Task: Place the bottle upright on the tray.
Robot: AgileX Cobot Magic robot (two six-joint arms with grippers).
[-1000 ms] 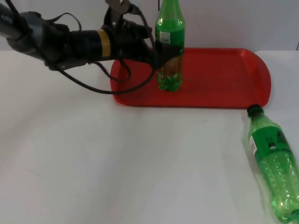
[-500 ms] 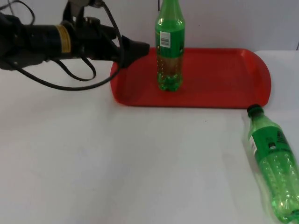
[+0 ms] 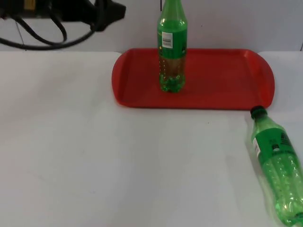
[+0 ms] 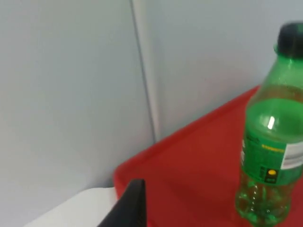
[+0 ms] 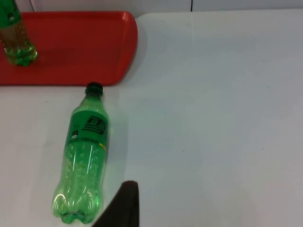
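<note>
A green bottle [image 3: 172, 52] with a white label stands upright on the left part of the red tray [image 3: 222, 78], free of any grip. The left wrist view has this bottle [image 4: 272, 151] standing on the tray [image 4: 189, 165]. My left gripper [image 3: 113, 10] hangs high at the back left, well apart from the bottle, with nothing in it. A second green bottle [image 3: 279, 170] lies on its side on the table at the front right, its black cap toward the tray. My right gripper [image 5: 124, 205] waits above the table close to the base of this lying bottle [image 5: 85, 156].
The tray [image 5: 71, 47] lies against the grey partition wall [image 3: 227, 23]. White table top [image 3: 118, 165] stretches open across the left and the front middle. The lying bottle is close to the right edge of the top view.
My left gripper has let go of the upright bottle and drawn back to the left and upward, away from the tray. The bottle stays standing. The lying bottle has not moved.
</note>
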